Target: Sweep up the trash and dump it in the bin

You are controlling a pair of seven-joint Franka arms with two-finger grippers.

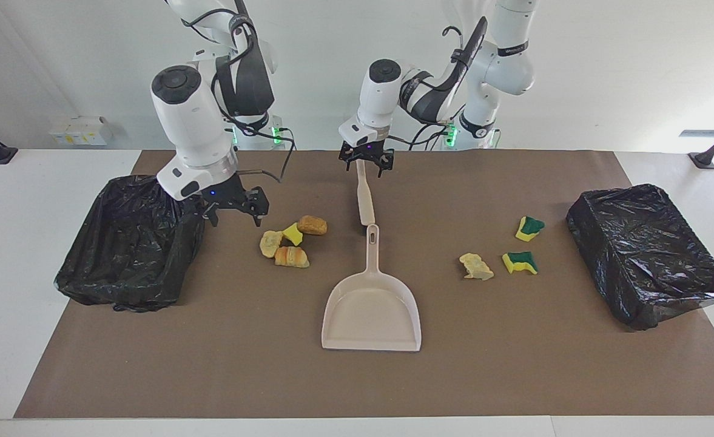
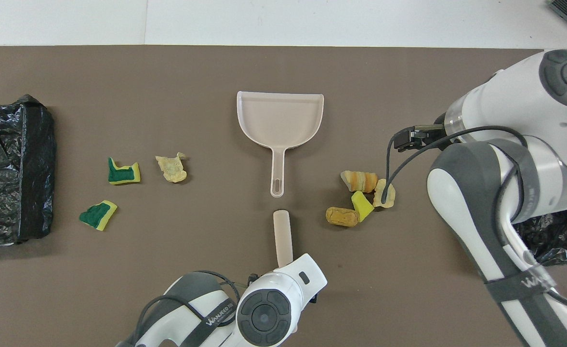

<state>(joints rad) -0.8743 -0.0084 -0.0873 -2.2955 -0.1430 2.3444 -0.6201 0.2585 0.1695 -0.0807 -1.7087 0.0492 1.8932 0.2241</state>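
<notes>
The trash lies in two groups. Several yellow and tan scraps [image 1: 290, 244] [image 2: 364, 197] sit toward the right arm's end. Two green-yellow sponge pieces [image 1: 521, 262] [image 2: 123, 172] and a pale lump [image 1: 476, 267] lie toward the left arm's end. My left gripper [image 1: 366, 170] is open, its fingers still above the thin handle of the beige brush [image 1: 365, 200] [image 2: 283, 236]. The open right gripper [image 1: 235, 220] hangs high between a black-lined bin [image 1: 120, 291] and the scrap cluster. In the overhead view the left gripper is mostly hidden under its arm.
A beige dustpan [image 1: 372, 315] [image 2: 279, 118] lies mid-table, its handle pointing at the brush's tip. A second black-lined bin [image 1: 654, 261] [image 2: 8, 168] stands at the left arm's end. A brown mat [image 1: 514, 364] covers the table.
</notes>
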